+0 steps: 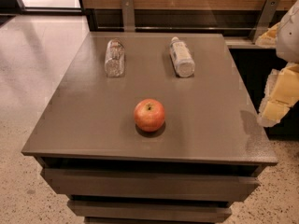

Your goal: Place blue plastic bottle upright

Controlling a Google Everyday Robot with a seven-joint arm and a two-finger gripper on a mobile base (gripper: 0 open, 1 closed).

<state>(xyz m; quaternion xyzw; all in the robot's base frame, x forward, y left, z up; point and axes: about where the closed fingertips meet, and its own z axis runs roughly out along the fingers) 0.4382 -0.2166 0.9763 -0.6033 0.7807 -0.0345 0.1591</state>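
Observation:
The blue plastic bottle (181, 57) lies on its side at the back right of the grey table (93, 125). It is clear with a white and pale-blue label, and its white cap points away from me. My gripper (273, 110) hangs at the right edge of the view, just past the table's right edge. It is well to the right of the bottle and nearer to me, touching nothing.
A label-less crinkled clear bottle (114, 57) lies on its side at the back left. A red apple (149, 115) stands in the middle front. A wooden wall with metal brackets (127, 13) runs behind the table. Speckled floor (28, 78) lies to the left.

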